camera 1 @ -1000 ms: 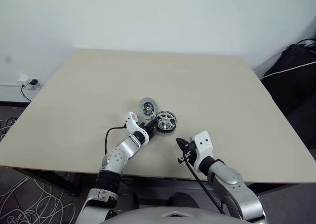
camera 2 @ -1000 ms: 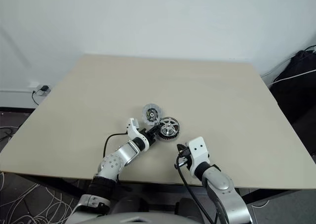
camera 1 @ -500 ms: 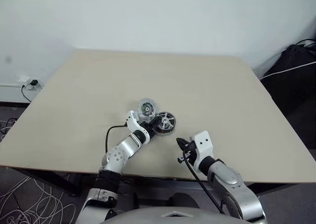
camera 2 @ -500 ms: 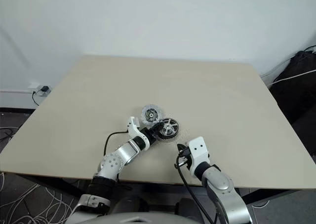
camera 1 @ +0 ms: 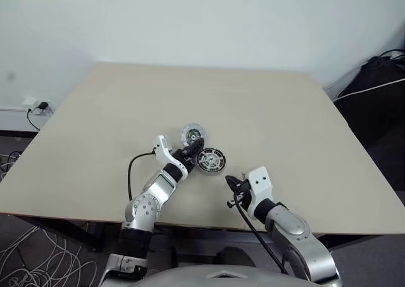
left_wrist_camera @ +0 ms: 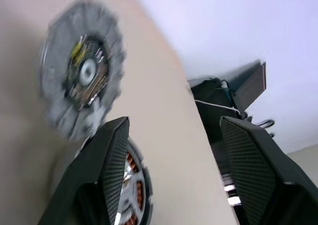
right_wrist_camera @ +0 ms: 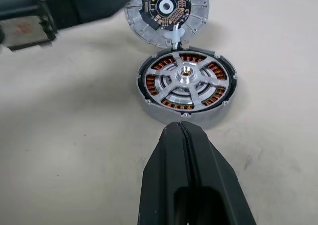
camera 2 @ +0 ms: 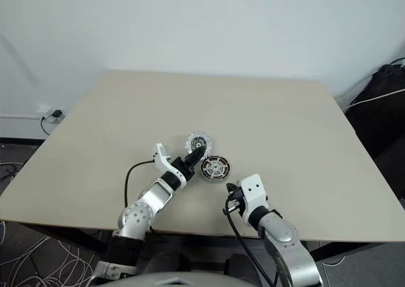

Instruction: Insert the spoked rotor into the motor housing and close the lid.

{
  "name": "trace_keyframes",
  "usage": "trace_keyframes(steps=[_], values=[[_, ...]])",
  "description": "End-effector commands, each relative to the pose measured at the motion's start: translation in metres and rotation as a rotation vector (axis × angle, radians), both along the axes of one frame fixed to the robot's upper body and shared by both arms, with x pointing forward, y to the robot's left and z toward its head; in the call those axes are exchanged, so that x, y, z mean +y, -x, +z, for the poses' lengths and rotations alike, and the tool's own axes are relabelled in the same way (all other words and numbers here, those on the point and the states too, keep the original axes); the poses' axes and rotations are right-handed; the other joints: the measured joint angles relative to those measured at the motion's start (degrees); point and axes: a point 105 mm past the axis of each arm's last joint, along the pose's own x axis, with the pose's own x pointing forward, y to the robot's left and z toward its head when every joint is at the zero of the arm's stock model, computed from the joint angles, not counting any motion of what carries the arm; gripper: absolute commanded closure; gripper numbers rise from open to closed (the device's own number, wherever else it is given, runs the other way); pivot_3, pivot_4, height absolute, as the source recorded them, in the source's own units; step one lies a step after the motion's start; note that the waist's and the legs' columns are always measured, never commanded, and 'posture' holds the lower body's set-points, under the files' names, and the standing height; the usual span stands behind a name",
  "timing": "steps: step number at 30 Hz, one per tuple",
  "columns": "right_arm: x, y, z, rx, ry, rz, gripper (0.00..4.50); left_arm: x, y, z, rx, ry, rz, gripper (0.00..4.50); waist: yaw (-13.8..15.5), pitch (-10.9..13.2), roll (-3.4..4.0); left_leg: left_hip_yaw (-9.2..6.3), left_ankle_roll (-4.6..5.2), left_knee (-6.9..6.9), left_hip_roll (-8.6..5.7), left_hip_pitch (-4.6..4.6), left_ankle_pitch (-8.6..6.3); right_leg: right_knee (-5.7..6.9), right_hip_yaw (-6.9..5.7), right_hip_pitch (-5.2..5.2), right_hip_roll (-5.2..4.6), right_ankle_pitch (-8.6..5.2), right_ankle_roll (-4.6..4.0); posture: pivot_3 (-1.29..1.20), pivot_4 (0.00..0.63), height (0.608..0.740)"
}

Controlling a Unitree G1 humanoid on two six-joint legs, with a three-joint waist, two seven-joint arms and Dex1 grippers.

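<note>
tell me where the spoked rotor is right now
The spoked rotor sits inside the motor housing on the table, near the robot's edge, with the lid lying just beyond it.

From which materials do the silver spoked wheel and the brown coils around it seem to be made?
Silver spoked wheel: likely machined metal, judging by its pale satin sheen. Brown coils: probably copper wire, going by the orange-brown colour; single strands are too small to see.

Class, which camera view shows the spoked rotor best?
The right wrist view: the spoked rotor faces the camera, seated in the motor housing, spokes distinct. The eye views show it small; the left wrist view shows an edge behind a finger.
</note>
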Motion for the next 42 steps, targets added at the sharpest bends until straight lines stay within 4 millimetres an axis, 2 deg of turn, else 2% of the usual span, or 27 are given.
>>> trace_keyframes(steps=[1, 5, 7, 11, 12, 17, 21, 25, 28, 30, 34, 37, 40, 42], values=[[0.004, -0.009, 0.014, -0.068, -0.015, 0.005, 4.5, 0.004, 0.006, 0.019, -0.251, -0.246, 0.015, 1.42, 0.0, 0.0, 0.03, 0.0, 0.0, -0.01, 0.0, 0.0, 0.0, -0.01, 0.0, 0.0, 0.0, 0.0, -0.01, 0.0, 0.0, 0.74], [0.008, -0.02, 0.011, -0.079, 0.007, 0.013, 4.5, 0.032, 0.019, 0.003, -0.316, -0.429, 0.044, 2.28, -0.7, -0.2, 0.31, 0.01, 0.0, -0.11, 0.03, 0.05, 0.0, 0.0, 0.04, -0.06, 0.03, 0.03, -0.06, 0.0, 0.0, 0.74], [0.01, -0.027, 0.01, -0.087, 0.019, 0.015, 4.5, 0.042, 0.025, -0.003, -0.317, -0.472, 0.05, 3.07, -0.6, -0.2, 0.39, 0.01, -0.01, -0.16, 0.05, 0.02, 0.0, 0.0, 0.06, -0.13, 0.02, 0.02, -0.08, 0.0, 0.0, 0.74], [0.018, -0.048, 0.006, -0.096, 0.054, 0.029, 4.5, 0.06, 0.04, -0.015, -0.357, -0.619, 0.05, 4.31, -0.5, -0.2, 0.43, 0.03, -0.01, -0.15, 0.04, -0.05, -0.01, -0.01, 0.06, -0.18, -0.08, 0.02, -0.08, 0.0, 0.0, 0.74], [0.021, -0.054, 0.005, -0.097, 0.065, 0.035, 4.5, 0.062, 0.043, -0.017, -0.37, -0.649, 0.053, 4.45, -0.5, -0.2, 0.43, 0.04, -0.01, -0.15, 0.04, -0.05, -0.01, -0.01, 0.03, -0.18, -0.12, 0.03, -0.08, 0.0, 0.0, 0.74], [0.034, -0.074, 0.004, -0.11, 0.086, 0.061, 4.5, 0.059, 0.055, -0.019, -0.449, -0.727, 0.034, 4.45, -0.4, -0.2, 0.47, 0.1, -0.01, -0.25, 0.04, -0.12, -0.01, -0.05, 0.04, -0.31, -0.18, 0.03, -0.09, 0.0, 0.0, 0.74], [0.041, -0.086, 0.0, -0.104, 0.094, 0.081, 4.5, 0.043, 0.069, -0.019, -0.487, -0.69, -0.063, 4.45, -0.6, -0.3, 0.55, 0.16, -0.02, -0.36, 0.04, -0.18, 0.0, -0.07, 0.05, -0.42, -0.2, 0.02, -0.11, 0.0, 0.0, 0.74], [0.045, -0.089, -0.01, -0.069, 0.112, 0.102, 4.5, 0.039, 0.071, -0.023, -0.436, -0.626, -0.089, 4.45, -0.8, -0.3, 0.56, 0.18, -0.02, -0.39, 0.04, -0.17, 0.0, -0.06, 0.04, -0.43, -0.2, 0.02, -0.11, 0.0, 0.0, 0.74], [0.041, -0.087, -0.027, -0.006, 0.175, 0.125, 4.5, 0.038, 0.071, -0.023, -0.424, -0.617, -0.103, 4.45, -0.9, -0.3, 0.63, 0.18, -0.01, -0.38, 0.04, -0.14, 0.0, -0.03, 0.04, -0.41, -0.19, 0.02, -0.11, 0.0, 0.0, 0.74], [0.04, -0.086, -0.03, 0.002, 0.193, 0.144, 4.5, 0.038, 0.07, -0.023, -0.423, -0.623, -0.108, 4.45, -0.9, -0.3, 0.64, 0.18, -0.01, -0.34, 0.04, -0.08, 0.0, -0.02, 0.05, -0.33, -0.17, 0.02, -0.11, 0.0, 0.0, 0.74], [0.043, -0.087, 0.0, -0.094, 0.199, 0.248, 4.5, 0.036, 0.069, -0.021, -0.426, -0.608, -0.11, 4.45, -0.8, -0.3, 0.65, 0.18, 0.0, -0.23, 0.04, -0.04, -0.01, 0.0, 0.03, -0.23, -0.18, 0.03, -0.1, 0.0, 0.0, 0.74], [0.046, -0.079, 0.017, -0.14, 0.261, 0.39, 4.5, 0.033, 0.068, -0.02, -0.429, -0.603, -0.114, 4.45, -0.8, -0.3, 0.67, 0.18, 0.02, -0.18, 0.04, -0.06, -0.02, 0.02, 0.04, -0.25, -0.18, 0.03, -0.09, 0.0, 0.0, 0.74], [0.045, -0.068, 0.024, -0.147, 0.369, 0.542, 4.5, 0.03, 0.069, -0.02, -0.432, -0.596, -0.125, 4.45, -0.8, -0.3, 0.67, 0.17, 0.03, -0.16, 0.04, -0.06, -0.02, 0.04, 0.03, -0.28, -0.18, 0.03, -0.09, 0.0, 0.0, 0.74], [0.043, -0.065, 0.025, -0.141, 0.415, 0.593, 4.12, 0.029, 0.068, -0.02, -0.432, -0.593, -0.126, 4.5, -0.8, -0.3, 0.67, 0.15, 0.03, -0.16, 0.05, -0.04, -0.02, 0.04, 0.02, -0.26, -0.15, 0.03, -0.09, 0.0, 0.0, 0.74]])
